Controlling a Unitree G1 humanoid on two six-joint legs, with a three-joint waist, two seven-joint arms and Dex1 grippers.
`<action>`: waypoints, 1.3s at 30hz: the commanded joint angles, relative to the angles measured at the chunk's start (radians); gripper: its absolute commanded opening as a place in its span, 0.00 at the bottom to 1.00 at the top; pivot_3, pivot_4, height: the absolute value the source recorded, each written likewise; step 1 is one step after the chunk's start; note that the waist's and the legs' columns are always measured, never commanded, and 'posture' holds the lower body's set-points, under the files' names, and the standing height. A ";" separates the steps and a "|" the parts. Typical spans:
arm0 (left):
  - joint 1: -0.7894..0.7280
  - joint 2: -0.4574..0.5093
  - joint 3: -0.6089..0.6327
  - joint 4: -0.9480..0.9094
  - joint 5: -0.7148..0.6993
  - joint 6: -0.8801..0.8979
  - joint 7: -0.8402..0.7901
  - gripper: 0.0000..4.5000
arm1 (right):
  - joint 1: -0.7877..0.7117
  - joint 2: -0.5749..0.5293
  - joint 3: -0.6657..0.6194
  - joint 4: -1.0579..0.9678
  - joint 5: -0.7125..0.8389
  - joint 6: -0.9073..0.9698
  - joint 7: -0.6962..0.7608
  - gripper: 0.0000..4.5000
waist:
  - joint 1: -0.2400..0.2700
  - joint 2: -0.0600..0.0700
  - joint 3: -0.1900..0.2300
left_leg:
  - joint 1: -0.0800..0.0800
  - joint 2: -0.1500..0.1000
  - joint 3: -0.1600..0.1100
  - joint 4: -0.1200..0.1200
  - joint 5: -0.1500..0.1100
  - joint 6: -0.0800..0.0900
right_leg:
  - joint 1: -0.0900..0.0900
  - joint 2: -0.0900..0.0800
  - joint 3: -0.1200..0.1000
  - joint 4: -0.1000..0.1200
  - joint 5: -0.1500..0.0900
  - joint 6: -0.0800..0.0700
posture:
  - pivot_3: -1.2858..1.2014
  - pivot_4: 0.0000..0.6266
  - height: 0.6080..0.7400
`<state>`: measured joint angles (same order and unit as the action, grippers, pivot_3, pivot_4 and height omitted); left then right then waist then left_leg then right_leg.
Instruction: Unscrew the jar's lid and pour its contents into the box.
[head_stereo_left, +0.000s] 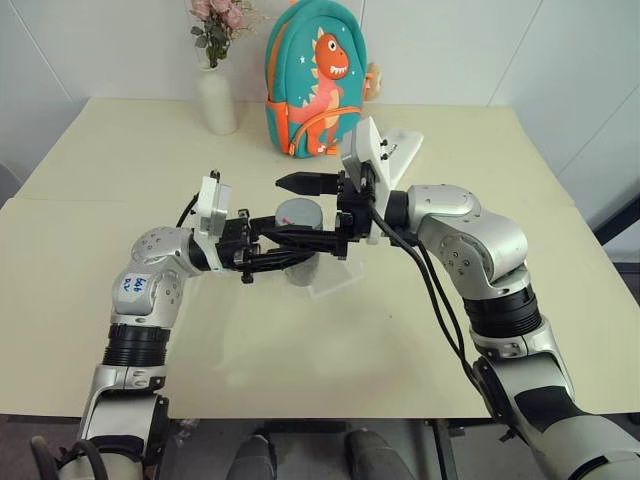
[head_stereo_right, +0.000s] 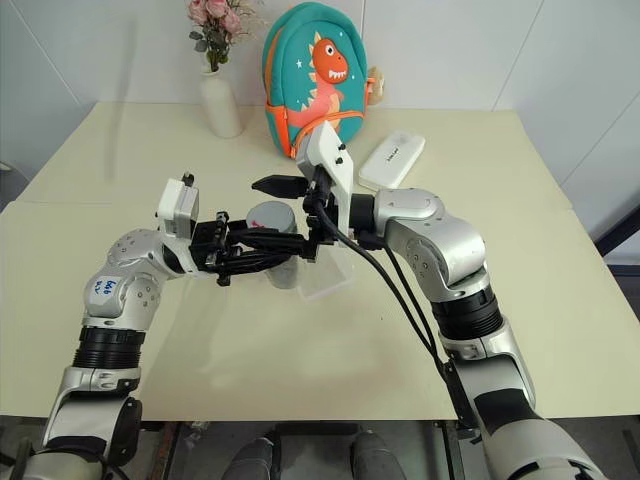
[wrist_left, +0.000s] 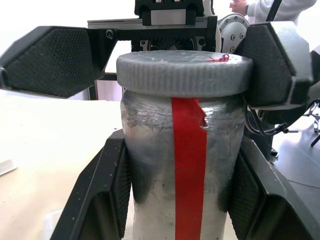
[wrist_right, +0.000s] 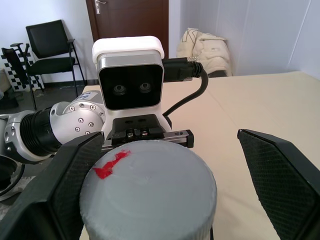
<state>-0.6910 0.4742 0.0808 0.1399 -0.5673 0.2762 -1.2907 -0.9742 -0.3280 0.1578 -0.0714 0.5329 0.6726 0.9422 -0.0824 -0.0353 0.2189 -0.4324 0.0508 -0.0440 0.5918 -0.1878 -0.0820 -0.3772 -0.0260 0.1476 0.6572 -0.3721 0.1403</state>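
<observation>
Lid (wrist_left: 184, 72) work comes next: left gripper (wrist_left: 182, 195) is clamped on the jar (wrist_left: 182, 165) above the table (head_stereo_left: 480, 330), just left of the box (head_stereo_left: 335, 278). Right gripper (wrist_right: 165, 180) straddles the lid, jaws apart; it should close squarely on the rim before twisting.

Bright, even indoor light; soft shadows on table (head_stereo_left: 300, 340); head views sharp, left wrist view overexposed at background.
</observation>
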 joint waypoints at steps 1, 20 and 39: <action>-0.009 0.017 0.027 -0.014 -0.032 -0.036 -0.044 0.48 | -0.007 -0.039 -0.037 -0.025 -0.005 -0.010 -0.002 0.99 | 0.000 0.000 0.000 | 0.000 0.000 0.000 0.000 0.000 0.000 | 0.000 0.000 0.000 0.000 0.000 0.000 | 0.52 0.24 1.00; -0.027 0.022 0.026 0.067 -0.003 -0.096 -0.068 0.48 | 0.046 -0.118 -0.091 -0.177 0.137 0.106 -0.014 0.99 | -0.001 0.000 0.000 | -0.001 0.000 -0.001 0.000 0.000 0.000 | 0.000 0.000 -0.001 0.000 0.000 0.000 | 0.52 0.24 1.00; -0.085 -0.032 -0.019 0.094 -0.004 -0.095 -0.098 0.48 | 0.014 0.020 -0.011 -0.116 0.068 0.053 -0.071 0.99 | 0.001 0.000 0.000 | -0.003 0.000 -0.002 0.001 0.000 0.000 | -0.001 0.000 -0.002 0.000 0.000 0.000 | 0.52 0.24 1.00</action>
<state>-0.7549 0.4439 0.0589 0.2578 -0.5604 0.1870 -1.3825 -0.9326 -0.3146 0.1545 -0.1791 0.5994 0.7515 0.8634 -0.0818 -0.0352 0.2189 -0.4359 0.0509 -0.0465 0.5929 -0.1878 -0.0821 -0.3787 -0.0260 0.1451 0.6573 -0.3722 0.1401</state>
